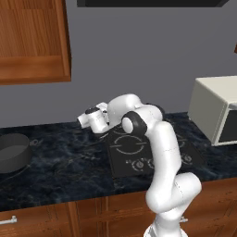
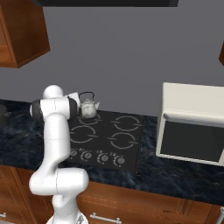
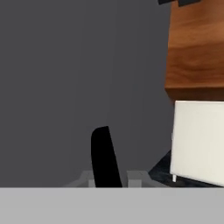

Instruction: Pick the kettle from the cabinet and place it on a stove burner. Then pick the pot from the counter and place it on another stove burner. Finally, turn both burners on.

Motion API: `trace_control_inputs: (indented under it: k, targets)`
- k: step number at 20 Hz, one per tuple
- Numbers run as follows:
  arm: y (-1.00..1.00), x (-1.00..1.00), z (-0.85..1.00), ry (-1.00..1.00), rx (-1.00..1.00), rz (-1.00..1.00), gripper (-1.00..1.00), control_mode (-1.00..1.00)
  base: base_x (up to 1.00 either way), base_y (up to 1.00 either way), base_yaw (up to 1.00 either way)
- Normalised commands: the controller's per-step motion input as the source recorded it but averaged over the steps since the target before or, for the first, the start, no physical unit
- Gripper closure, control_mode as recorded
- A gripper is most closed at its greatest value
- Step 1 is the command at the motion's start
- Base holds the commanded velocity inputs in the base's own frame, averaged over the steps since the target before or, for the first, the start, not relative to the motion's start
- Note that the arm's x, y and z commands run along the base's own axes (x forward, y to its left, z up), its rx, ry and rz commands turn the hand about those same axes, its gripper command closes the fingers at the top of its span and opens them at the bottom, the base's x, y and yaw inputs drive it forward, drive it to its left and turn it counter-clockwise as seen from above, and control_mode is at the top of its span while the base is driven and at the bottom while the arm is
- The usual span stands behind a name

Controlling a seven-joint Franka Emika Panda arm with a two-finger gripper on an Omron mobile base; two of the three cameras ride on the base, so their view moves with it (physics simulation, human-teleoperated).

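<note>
The counter (image 2: 183,173) runs across both base views, dark marble with pale veins, above wooden drawers (image 1: 37,217). A white microwave (image 2: 192,124) stands on it to the right of the cooktop (image 2: 107,140), and the reddish wooden cabinet (image 1: 32,41) hangs high on the left against the grey wall. The black cooktop carries 4 ring burners and a row of small knobs along its front edge.

The white arm (image 2: 54,144) rises in front of the cooktop's left side and bends back toward the wall. The pot (image 1: 14,150) — wide, low, dark grey — sits on the counter well to the left of the cooktop.

The kettle (image 2: 88,107) stands upright on the rear left burner (image 2: 89,119), spout toward the right in the right base view. The gripper (image 3: 107,181) is at its black arched handle (image 3: 104,157), which rises between the 2 finger tips in the hand view; the jaws sit narrow about it — whether they grip it or have just slackened, I cannot tell.
</note>
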Motion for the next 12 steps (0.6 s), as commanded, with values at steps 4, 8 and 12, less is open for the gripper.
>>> trace_control_inputs:
  k: [4, 8, 12]
  targets:
    - [0.01, 0.16, -0.27, 0.00, 0.00, 0.00, 1.00, -1.00, 0.00, 0.00, 0.00]
    - [-0.01, 0.00, -0.28, 0.00, 0.00, -0.02, -1.00, -1.00, 0.00, 0.00, 0.00]
    - [-0.03, -0.02, -0.25, -0.02, 0.00, -0.04, -1.00, -1.00, 0.00, 0.00, 0.00]
